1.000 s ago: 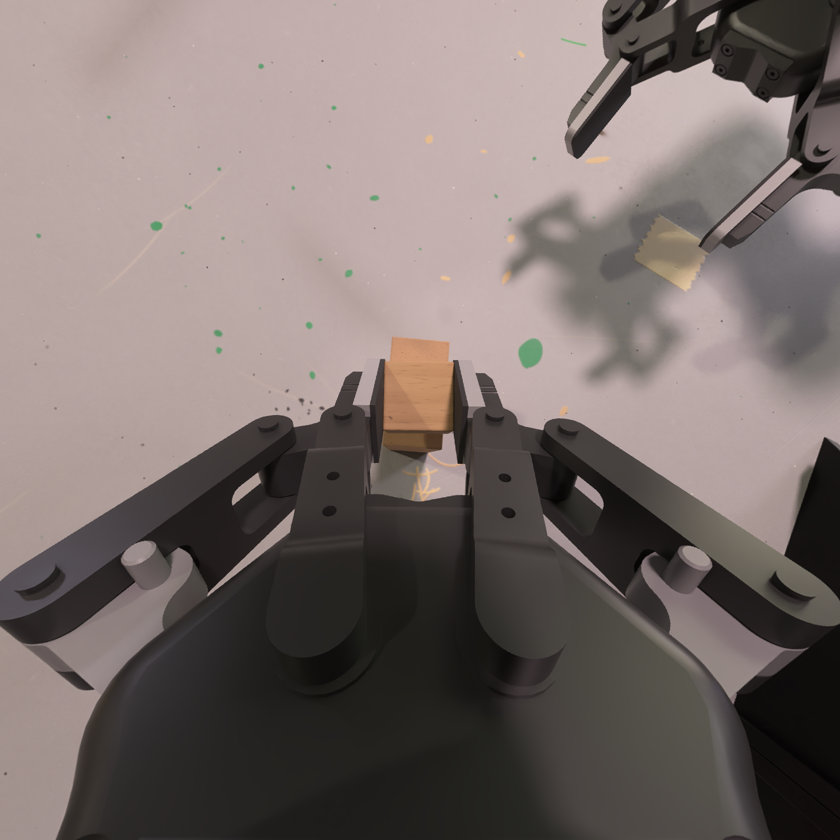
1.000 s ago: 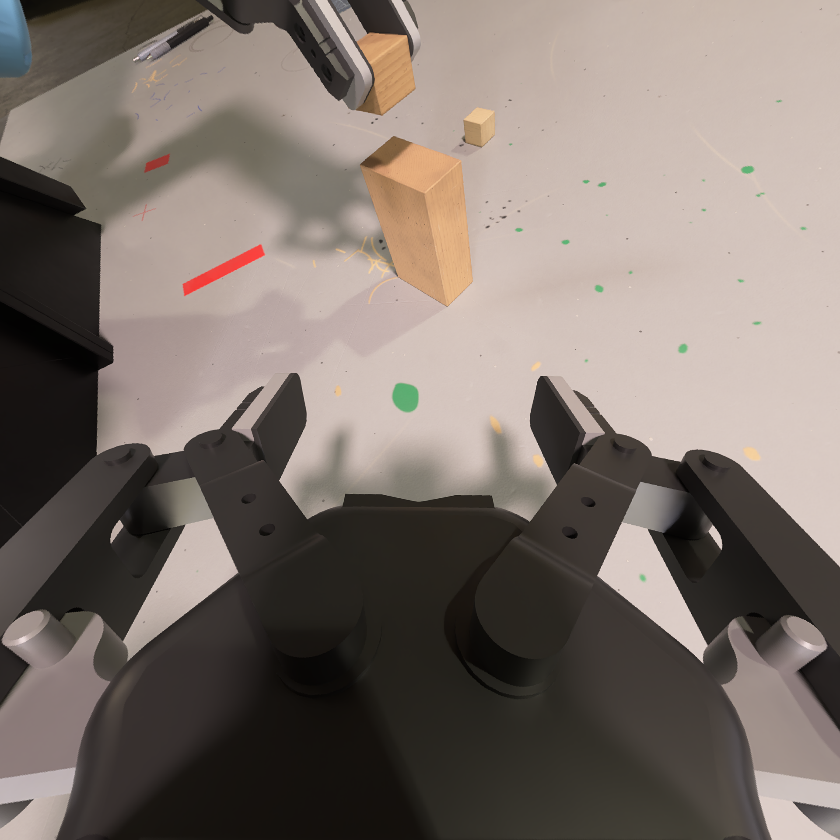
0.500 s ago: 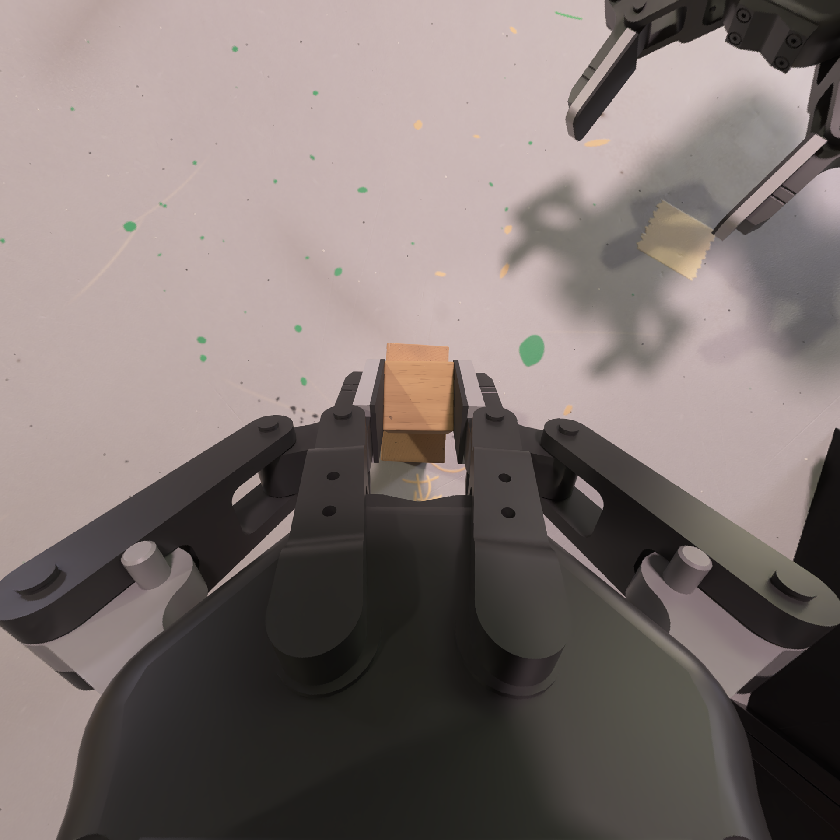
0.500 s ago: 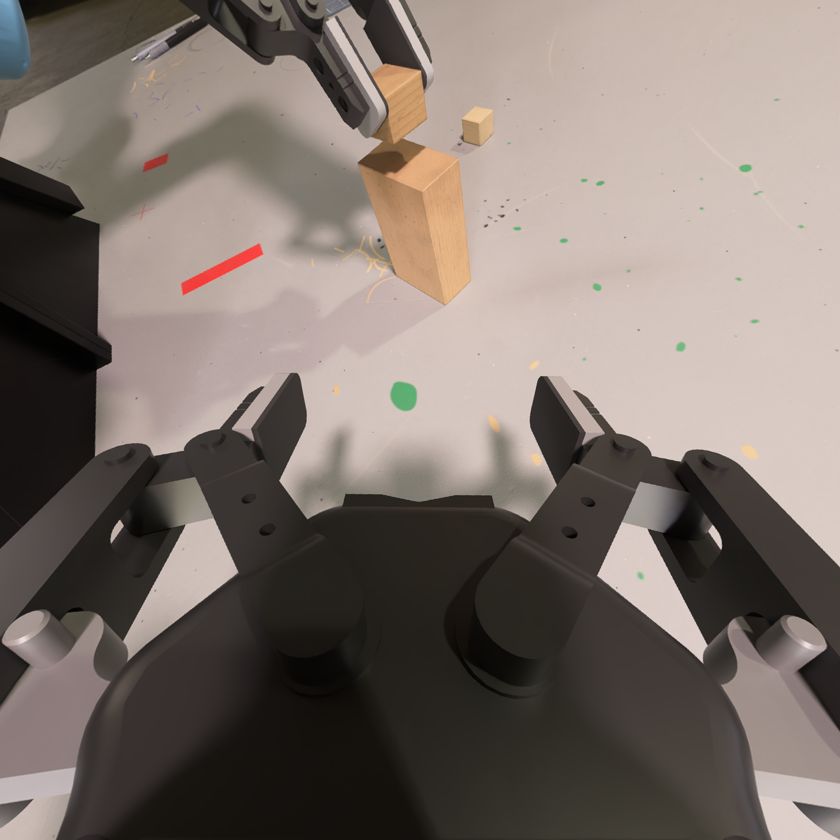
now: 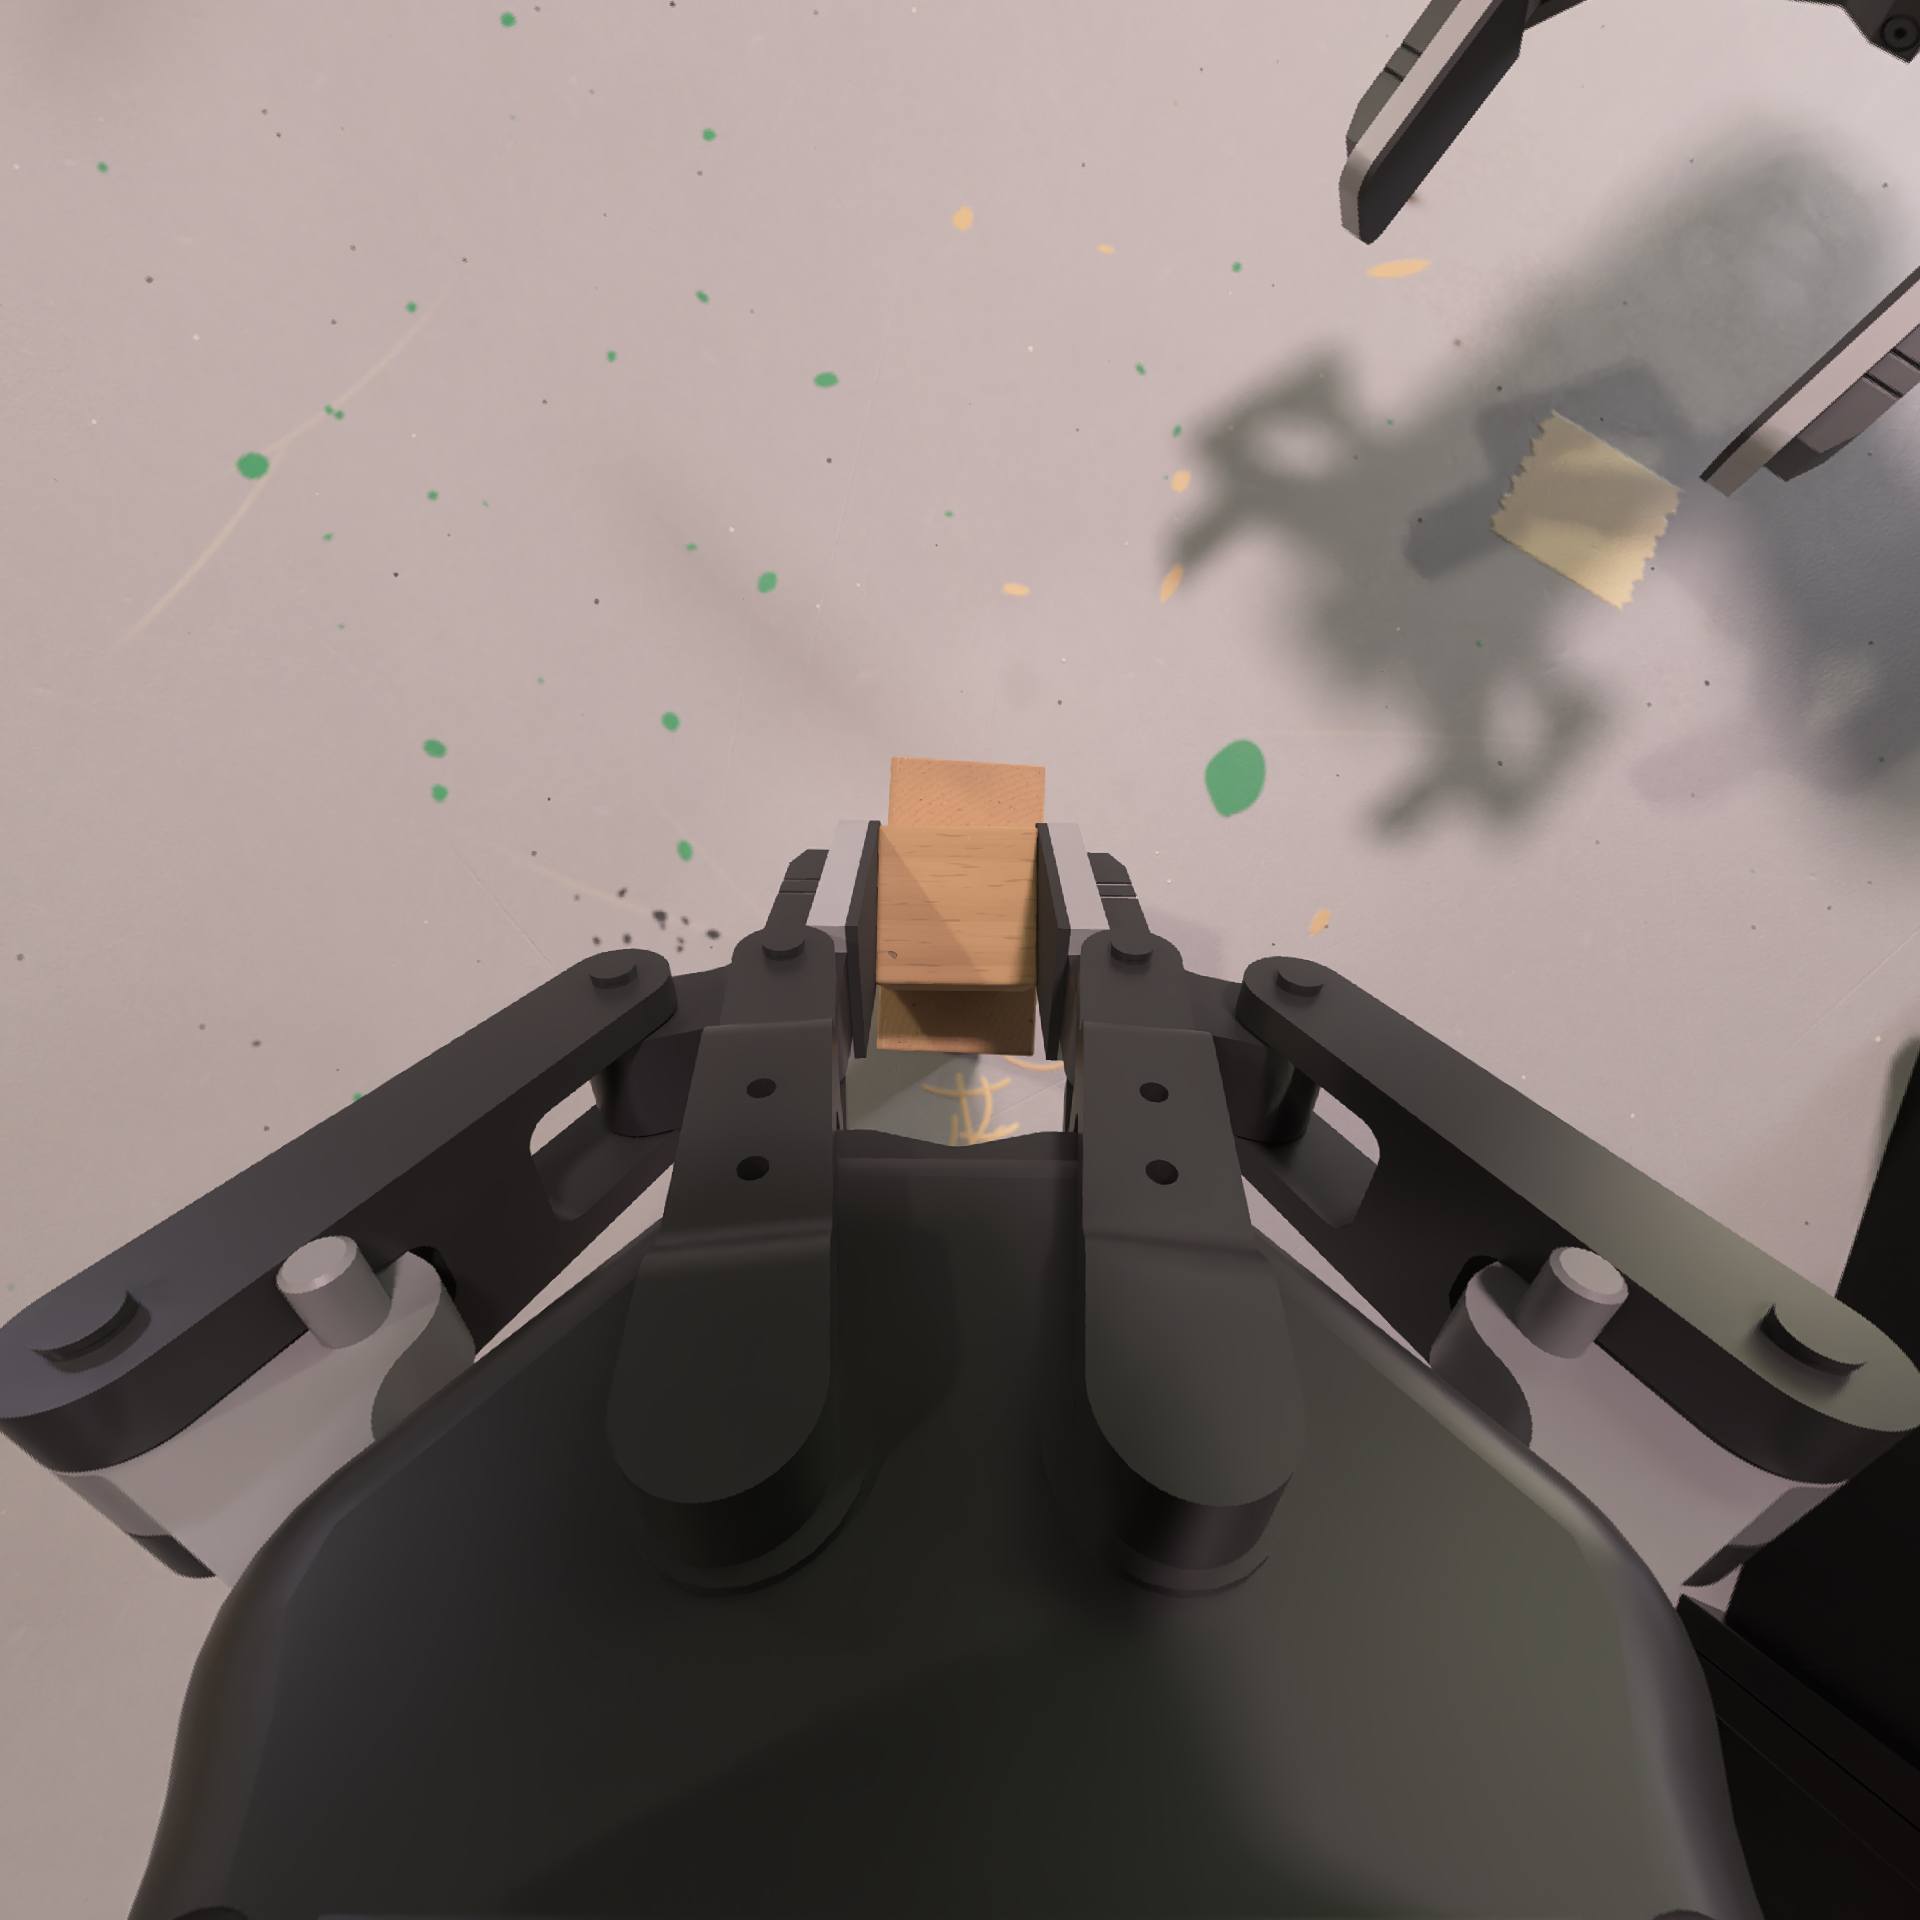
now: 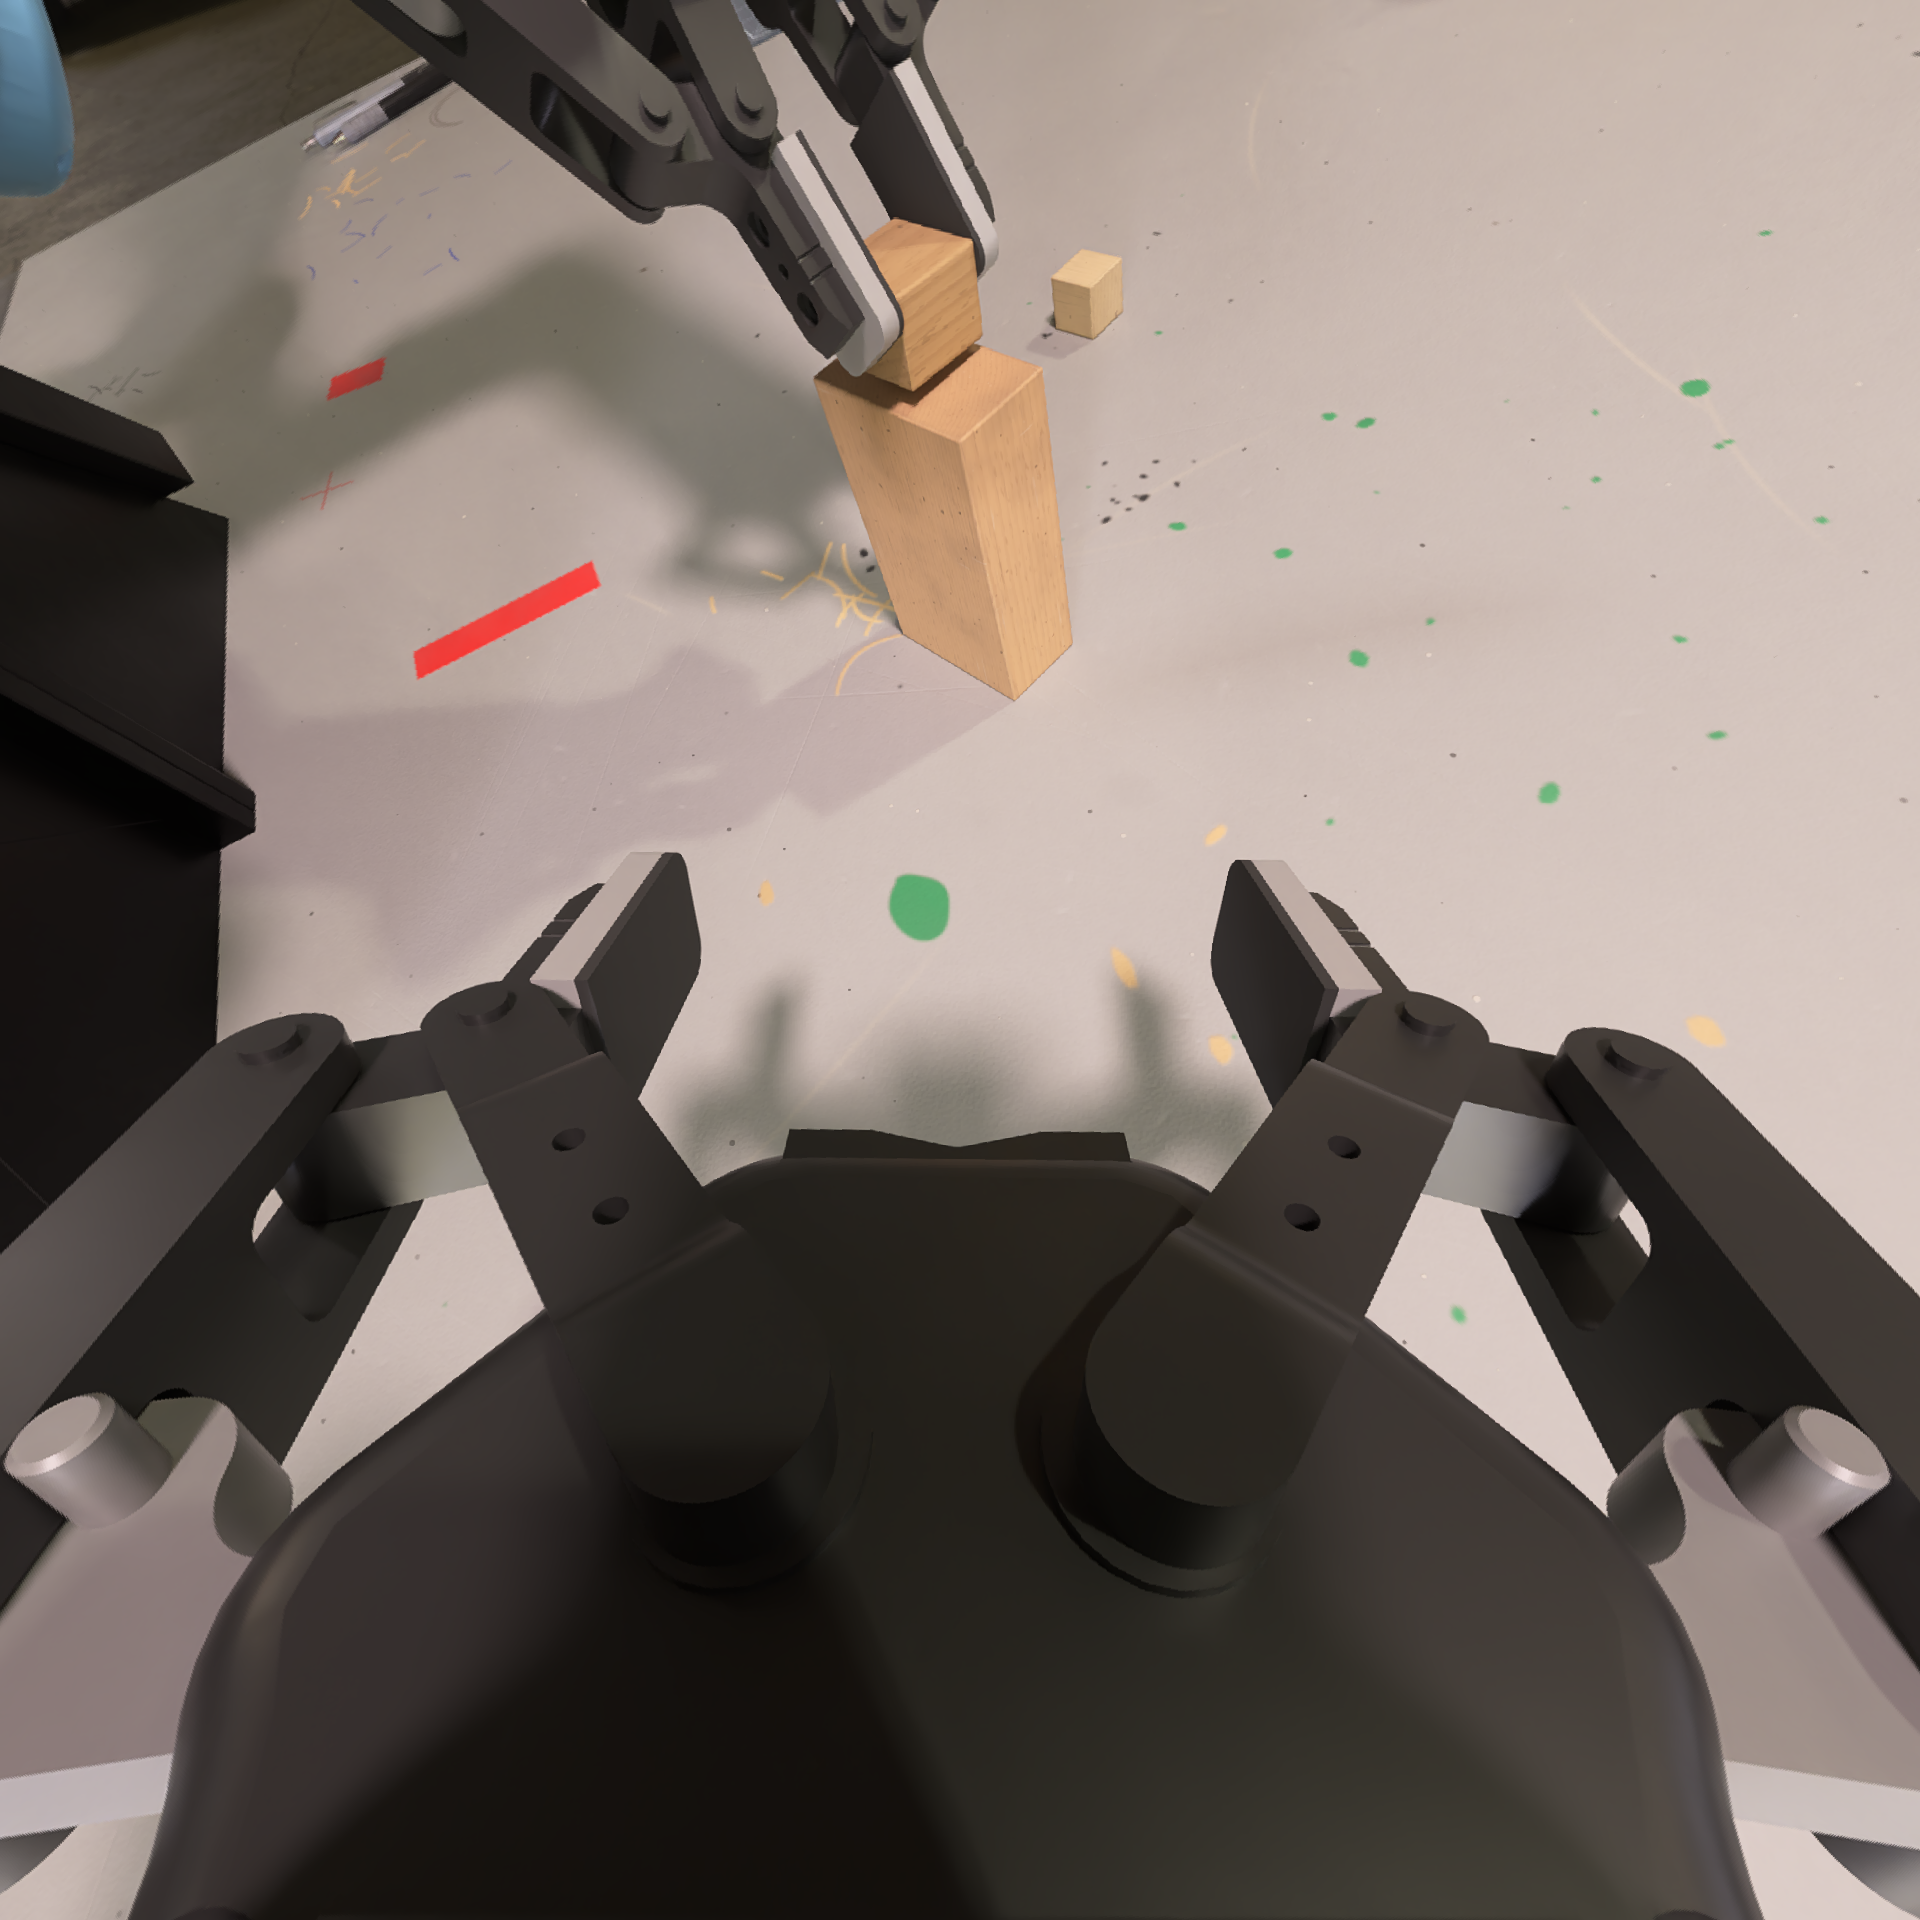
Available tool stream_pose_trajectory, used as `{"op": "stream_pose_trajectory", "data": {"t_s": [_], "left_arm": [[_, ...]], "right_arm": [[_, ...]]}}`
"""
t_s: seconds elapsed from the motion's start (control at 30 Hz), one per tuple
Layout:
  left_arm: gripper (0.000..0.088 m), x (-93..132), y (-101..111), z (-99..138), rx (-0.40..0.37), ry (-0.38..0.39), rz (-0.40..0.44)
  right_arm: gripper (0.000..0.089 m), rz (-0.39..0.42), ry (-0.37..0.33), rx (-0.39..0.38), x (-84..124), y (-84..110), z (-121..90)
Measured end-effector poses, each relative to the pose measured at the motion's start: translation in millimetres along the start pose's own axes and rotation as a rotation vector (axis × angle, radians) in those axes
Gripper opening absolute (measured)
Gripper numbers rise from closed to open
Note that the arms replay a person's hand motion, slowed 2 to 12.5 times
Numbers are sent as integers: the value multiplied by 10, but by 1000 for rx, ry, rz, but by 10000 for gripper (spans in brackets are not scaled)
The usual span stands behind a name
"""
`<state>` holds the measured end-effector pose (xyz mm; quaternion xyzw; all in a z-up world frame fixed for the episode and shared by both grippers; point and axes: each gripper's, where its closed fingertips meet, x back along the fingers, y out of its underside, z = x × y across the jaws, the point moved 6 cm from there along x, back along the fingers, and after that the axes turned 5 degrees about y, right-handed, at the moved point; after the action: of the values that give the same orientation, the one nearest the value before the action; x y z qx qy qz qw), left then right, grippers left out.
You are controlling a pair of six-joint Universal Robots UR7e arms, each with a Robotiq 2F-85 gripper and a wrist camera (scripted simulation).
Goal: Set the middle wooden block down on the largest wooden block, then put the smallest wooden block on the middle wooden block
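left end effector (image 5: pixel 957 940): clamped on the middle block (image 5: pixel 956 904), pads flat against two opposite sides. The same grip shows from the right wrist camera, up at the far end of the scene (image 6: pixel 920 301).

middle block: sitting right at the top of the big block (image 6: pixel 951 520). Looks like it's touching, or as good as touching, but I honestly can't tell if the full bottom face is down. It also looks turned a bit relative to the top face under it, and pushed toward one side rather than centred.

big block: standing upright on the counter (image 6: pixel 1455 935), directly under the left end effector. It's tall and narrow, so not the most forgiving base.

small block (image 6: pixel 1087 293): alone on the counter just beyond the stack, well apart from the right end effector, untouched.

right end effector (image 6: pixel 956 935): wide open, nothing in it, hovering over the counter well short of the stack.

step, my guess: first placement basically at release, small block not started.

what could go wrong: if the fingers let go while the middle block is off-centre or tilted, it could tip off the edge. Pressing down further or opening unevenly could drag it sideways and knock the tall block over. Later, the right end effector reaching past the stack for the small block could clip it.
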<state>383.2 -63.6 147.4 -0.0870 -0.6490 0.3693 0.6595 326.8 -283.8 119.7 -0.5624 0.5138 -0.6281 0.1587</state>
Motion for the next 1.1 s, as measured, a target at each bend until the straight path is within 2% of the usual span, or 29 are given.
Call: {"op": "stream_pose_trajectory", "data": {"t_s": [1.1], "left_arm": [[258, -26, 12, -20, -7, 12, 18]], "right_arm": [[849, -1, -1, 4, -2, -1, -7]]}}
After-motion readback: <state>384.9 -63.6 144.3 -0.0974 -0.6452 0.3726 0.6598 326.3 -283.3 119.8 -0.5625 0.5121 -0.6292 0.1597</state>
